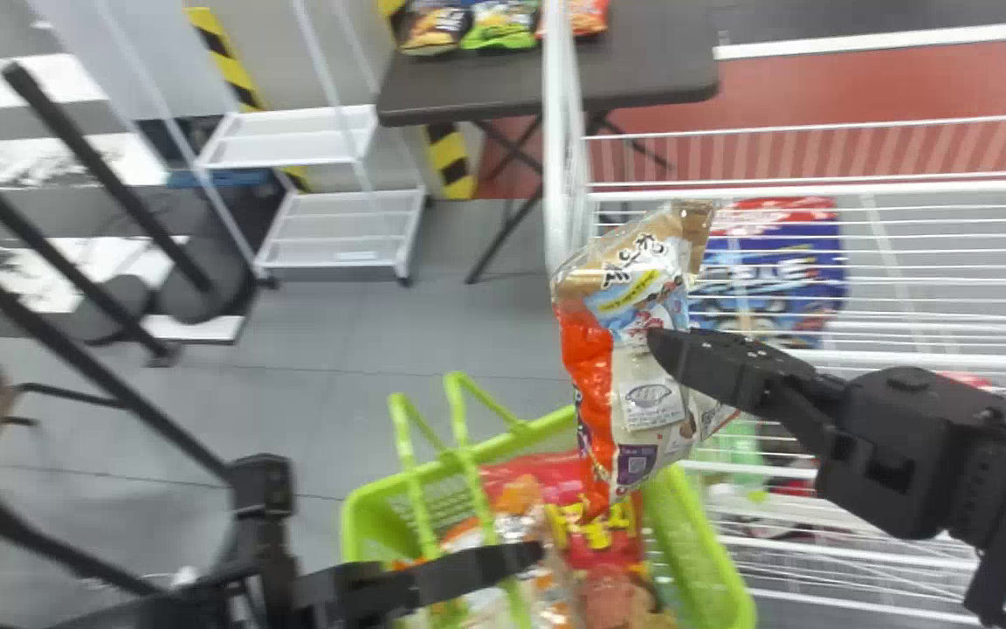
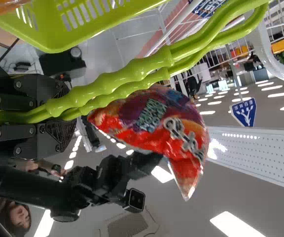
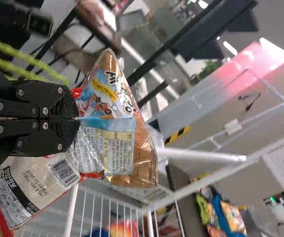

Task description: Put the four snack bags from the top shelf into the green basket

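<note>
Head view: from above, facing forward and down over green basket (image 1: 717, 559) and wire shelf (image 1: 817, 186). Left wrist view: close by basket handles (image 2: 132, 72), facing up toward ceiling lights (image 2: 235, 224). Right wrist view: close on snack bag (image 1: 589, 349), facing past shelf; shares dark table (image 1: 485, 87) with head view.Head view: from above, facing forward and down over green basket (image 1: 717, 559) and wire shelf (image 1: 817, 186). Left wrist view: close by basket handles (image 2: 132, 72), facing up toward ceiling lights (image 2: 235, 224). Right wrist view: close on snack bag (image 1: 589, 349); shares dark table (image 1: 485, 87) with head view.

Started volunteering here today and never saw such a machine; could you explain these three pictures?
It is a two-armed robot. One picture looks forward and down from its head; the other two come from cameras on its wrists. The right claw pinches a snack bag above a green basket, which has other snack packs inside. The left claw is closed around the basket's handles. To the right stands a white wire rack; farther off, more packs lie on a dark table.
</note>
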Robot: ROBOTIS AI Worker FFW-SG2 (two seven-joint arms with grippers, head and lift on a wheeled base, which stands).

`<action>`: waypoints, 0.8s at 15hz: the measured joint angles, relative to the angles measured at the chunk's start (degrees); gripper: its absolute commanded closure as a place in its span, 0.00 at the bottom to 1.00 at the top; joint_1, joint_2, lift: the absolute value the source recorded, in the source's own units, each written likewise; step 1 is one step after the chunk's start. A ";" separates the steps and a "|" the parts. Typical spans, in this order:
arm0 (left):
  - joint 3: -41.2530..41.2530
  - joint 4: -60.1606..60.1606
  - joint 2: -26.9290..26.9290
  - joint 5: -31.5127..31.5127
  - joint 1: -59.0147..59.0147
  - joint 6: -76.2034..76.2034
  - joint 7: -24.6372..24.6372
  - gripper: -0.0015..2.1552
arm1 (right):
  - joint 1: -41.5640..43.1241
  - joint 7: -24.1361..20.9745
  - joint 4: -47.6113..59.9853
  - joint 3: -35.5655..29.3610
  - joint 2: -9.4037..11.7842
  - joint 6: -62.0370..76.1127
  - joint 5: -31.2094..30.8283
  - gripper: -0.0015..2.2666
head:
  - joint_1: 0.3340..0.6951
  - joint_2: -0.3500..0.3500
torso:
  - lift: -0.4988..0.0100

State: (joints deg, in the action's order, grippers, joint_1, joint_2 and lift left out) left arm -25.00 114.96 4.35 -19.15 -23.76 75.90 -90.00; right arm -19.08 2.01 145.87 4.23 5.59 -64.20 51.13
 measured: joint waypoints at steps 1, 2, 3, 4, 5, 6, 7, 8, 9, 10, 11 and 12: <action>-0.12 0.03 0.01 -0.37 -0.14 0.00 0.00 1.00 | -0.02 -0.24 -1.92 2.66 -0.06 1.89 -0.90 0.99 | 1.00 1.00 | 0.98; -0.31 0.16 0.02 -0.69 -0.28 0.00 0.00 1.00 | 0.15 -0.55 -3.77 4.56 -0.07 2.70 -1.59 0.99 | 1.00 1.00 | 0.98; -0.57 0.31 0.04 -1.05 -0.46 0.00 0.00 1.00 | 0.45 -0.89 -6.00 6.51 -0.06 3.07 -2.28 0.99 | 1.00 1.00 | 0.98; -0.88 0.40 0.04 -1.43 -0.58 0.00 0.00 1.00 | 0.62 -1.09 -8.02 8.23 -0.06 3.15 -2.91 0.99 | 1.00 1.00 | 0.98; -1.09 0.42 0.05 -1.69 -0.64 0.02 0.00 1.00 | 0.69 -1.14 -9.56 9.48 -0.05 3.21 -3.40 0.99 | 1.00 1.00 | 0.98; -1.22 0.44 0.05 -1.96 -0.66 0.10 0.00 1.00 | 0.81 -1.15 -11.39 10.82 -0.05 3.35 -3.82 0.99 | 1.00 1.00 | 0.98; -1.26 0.47 0.05 -2.18 -0.67 0.15 0.00 1.00 | 1.09 -1.51 -13.25 12.06 -0.04 3.39 -4.08 0.99 | 1.00 1.00 | 0.98; -1.27 0.47 0.05 -2.30 -0.67 0.16 0.00 1.00 | 1.34 -2.37 -14.43 12.98 -0.02 3.17 -4.44 0.99 | 1.00 1.00 | 0.98; -1.29 0.47 0.05 -2.41 -0.68 0.17 0.00 1.00 | 1.50 -3.75 -15.11 13.72 0.02 2.34 -4.97 0.99 | 1.00 1.00 | 0.98; -1.41 0.47 0.05 -2.53 -0.69 0.17 0.00 1.00 | 1.59 -4.98 -15.30 14.03 0.04 0.49 -5.32 0.99 | 1.00 1.00 | 0.98; -1.57 0.47 0.07 -2.66 -0.71 0.17 0.00 1.00 | 1.67 -5.97 -15.28 14.05 0.10 -2.28 -5.58 0.99 | 1.00 1.00 | 0.98; -1.67 0.46 0.11 -2.82 -0.74 0.17 0.00 1.00 | 1.83 -6.53 -15.19 13.92 0.16 -5.08 -5.85 0.99 | 1.00 1.00 | 0.98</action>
State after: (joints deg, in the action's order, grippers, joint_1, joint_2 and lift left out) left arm -26.67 115.42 4.45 -21.97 -24.49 76.08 -90.00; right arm -17.25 -4.53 130.68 18.15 5.75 -69.27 45.28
